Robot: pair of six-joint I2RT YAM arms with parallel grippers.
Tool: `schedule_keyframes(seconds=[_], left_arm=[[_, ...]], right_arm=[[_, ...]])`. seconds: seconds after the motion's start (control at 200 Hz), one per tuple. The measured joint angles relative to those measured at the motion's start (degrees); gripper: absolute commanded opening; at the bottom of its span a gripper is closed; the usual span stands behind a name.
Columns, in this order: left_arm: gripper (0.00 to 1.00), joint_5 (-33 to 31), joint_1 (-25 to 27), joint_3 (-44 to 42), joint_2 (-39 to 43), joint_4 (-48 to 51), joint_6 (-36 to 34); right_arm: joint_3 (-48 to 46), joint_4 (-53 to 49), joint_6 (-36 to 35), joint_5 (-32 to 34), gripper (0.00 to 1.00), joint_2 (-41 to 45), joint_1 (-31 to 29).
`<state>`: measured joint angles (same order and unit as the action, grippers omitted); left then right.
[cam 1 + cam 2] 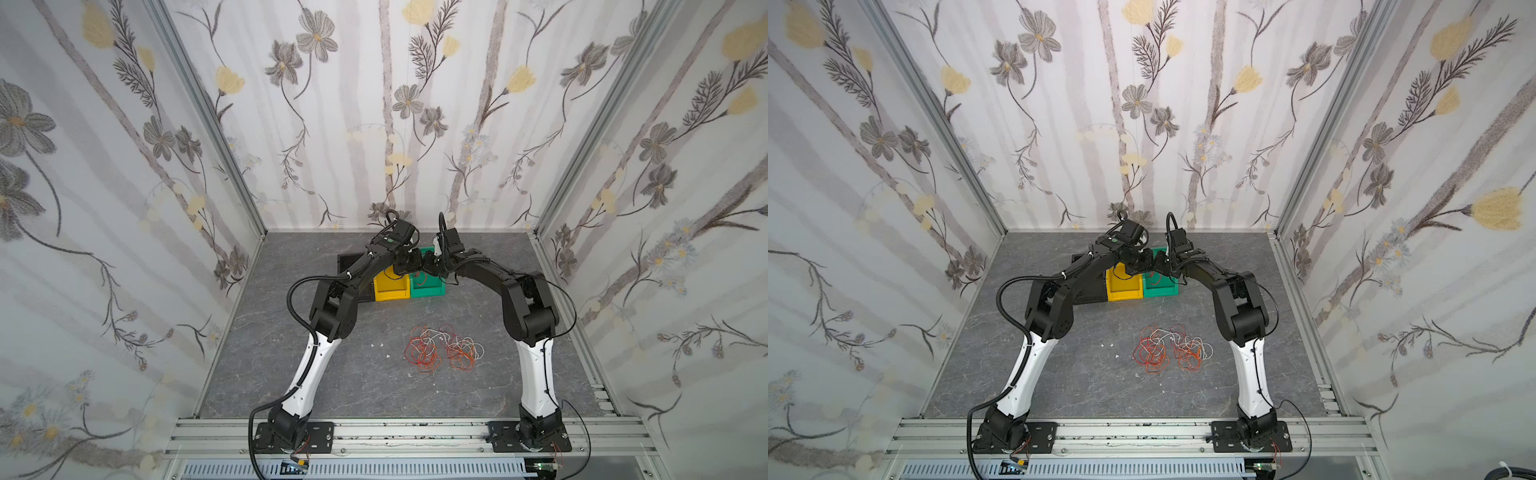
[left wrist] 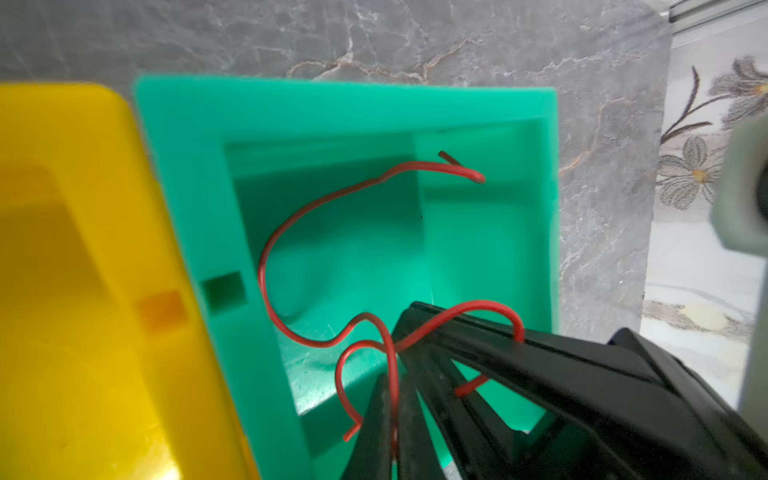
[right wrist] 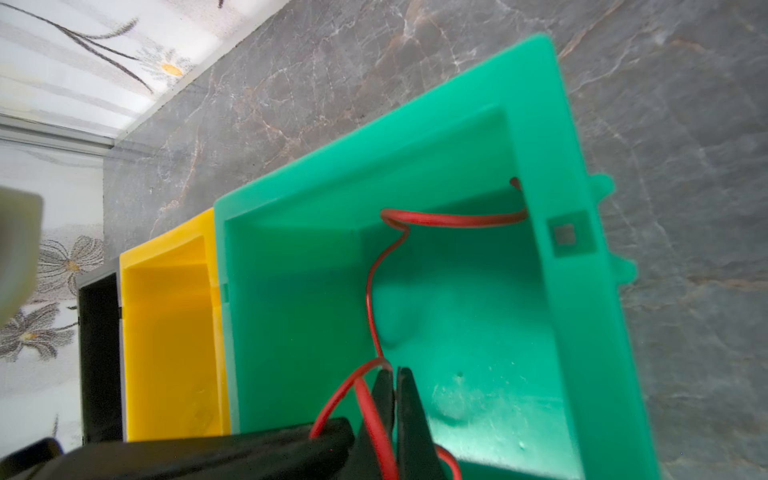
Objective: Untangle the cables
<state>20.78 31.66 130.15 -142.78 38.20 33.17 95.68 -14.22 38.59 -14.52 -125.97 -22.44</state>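
Both grippers meet above the green bin (image 1: 432, 289) (image 1: 1163, 291). One red cable (image 2: 266, 266) (image 3: 370, 291) curls down into that bin. My left gripper (image 2: 392, 378) (image 1: 409, 264) is shut with this cable running between its fingers. My right gripper (image 3: 395, 370) (image 1: 432, 266) is shut too, the same cable looped over its tip and along its finger. The two grippers nearly touch. A tangled pile of red, orange and white cables (image 1: 442, 349) (image 1: 1171, 349) lies on the table nearer the front, between the arms.
A yellow bin (image 1: 388, 291) (image 2: 62, 249) (image 3: 166, 257) stands against the green bin's (image 2: 332, 108) (image 3: 415, 158) left side, with a black bin (image 1: 344, 259) (image 3: 97, 353) beyond it. Small white bits (image 1: 380, 345) lie left of the pile. Patterned walls enclose the grey marbled table on three sides.
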Motion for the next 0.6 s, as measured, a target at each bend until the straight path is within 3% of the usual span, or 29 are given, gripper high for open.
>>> schedule_keyframes(seconds=[0.155,0.6], left_arm=[[0.01,-1.7,0.0,0.1,0.0,1.0,0.0],[0.06,-2.7,0.0,0.7,0.0,1.7,0.0]], right_arm=[[0.0,-0.9,-0.1,0.1,0.0,0.8,0.0],[-4.1,-2.2,-1.2,-0.3,0.25,7.3,0.2]])
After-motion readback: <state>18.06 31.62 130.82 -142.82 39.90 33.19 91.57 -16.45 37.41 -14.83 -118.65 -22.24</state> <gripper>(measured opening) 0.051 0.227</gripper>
